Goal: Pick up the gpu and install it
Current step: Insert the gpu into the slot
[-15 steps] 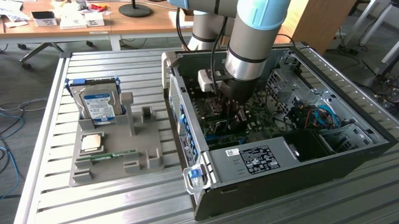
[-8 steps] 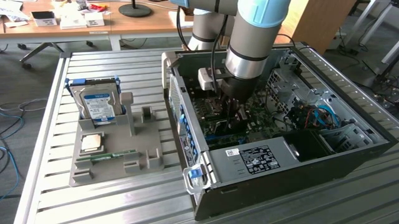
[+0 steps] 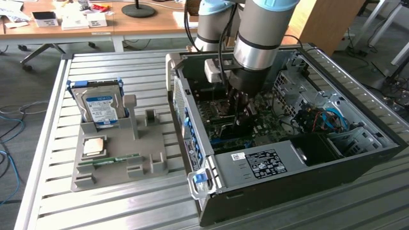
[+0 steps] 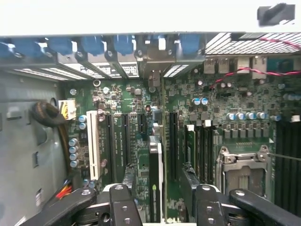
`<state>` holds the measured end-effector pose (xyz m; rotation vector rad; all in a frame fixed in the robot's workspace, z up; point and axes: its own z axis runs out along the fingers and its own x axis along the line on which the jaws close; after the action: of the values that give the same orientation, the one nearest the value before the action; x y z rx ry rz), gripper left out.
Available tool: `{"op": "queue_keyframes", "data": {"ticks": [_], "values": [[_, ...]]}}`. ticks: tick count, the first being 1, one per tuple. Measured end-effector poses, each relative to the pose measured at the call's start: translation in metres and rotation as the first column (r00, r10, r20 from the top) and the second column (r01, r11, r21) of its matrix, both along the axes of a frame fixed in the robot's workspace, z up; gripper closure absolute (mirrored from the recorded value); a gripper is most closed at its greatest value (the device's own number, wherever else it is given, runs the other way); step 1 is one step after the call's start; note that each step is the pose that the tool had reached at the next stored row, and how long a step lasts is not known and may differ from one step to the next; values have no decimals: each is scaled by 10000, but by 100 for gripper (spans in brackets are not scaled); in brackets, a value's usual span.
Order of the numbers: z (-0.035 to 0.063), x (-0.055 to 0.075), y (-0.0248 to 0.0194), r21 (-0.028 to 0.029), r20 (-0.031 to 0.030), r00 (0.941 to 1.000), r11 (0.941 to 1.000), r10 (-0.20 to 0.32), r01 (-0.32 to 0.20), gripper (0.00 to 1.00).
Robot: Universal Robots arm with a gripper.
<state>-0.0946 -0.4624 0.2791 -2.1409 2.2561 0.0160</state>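
The gripper is part open around the gpu, which stands edge-on in a motherboard slot inside the computer case; no label there is reading legibly.

The gpu is edge-on, its lower part hidden between the hand fingers.

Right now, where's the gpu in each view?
Exterior view: gpu stands inside the open case, directly under the arm, over the motherboard.
Wrist view: gpu seen edge-on, mid-frame, among the expansion slots, running toward the case's rear wall.
Shared landmark: blue slot clips along that wall.
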Motion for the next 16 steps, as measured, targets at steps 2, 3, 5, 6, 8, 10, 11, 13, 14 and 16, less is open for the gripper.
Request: {"op": "queue_keyframes", "data": {"ticks": [2, 3, 5, 6, 8, 10, 11, 13, 14, 16], "values": [[62, 0, 0, -4, -1, 10000, 10000, 0, 0, 49], [95, 0, 0, -6, 0, 10000, 10000, 0, 0, 49], [160, 0, 0, -12, -1, 10000, 10000, 1, -1, 49], [192, 0, 0, -14, 0, 10000, 10000, 1, -1, 49], [254, 0, 0, -18, 0, 10000, 10000, 1, -1, 49], [313, 0, 1, -26, 1, 10000, 10000, 0, 0, 49], [343, 0, 1, -30, 1, 10000, 10000, 1, -1, 49], [398, 0, 2, -40, 1, 10000, 10000, 1, -1, 49], [424, 0, 2, -43, 1, 10000, 10000, 0, 0, 49], [466, 0, 3, -47, 2, 10000, 10000, 1, -1, 49]]}}
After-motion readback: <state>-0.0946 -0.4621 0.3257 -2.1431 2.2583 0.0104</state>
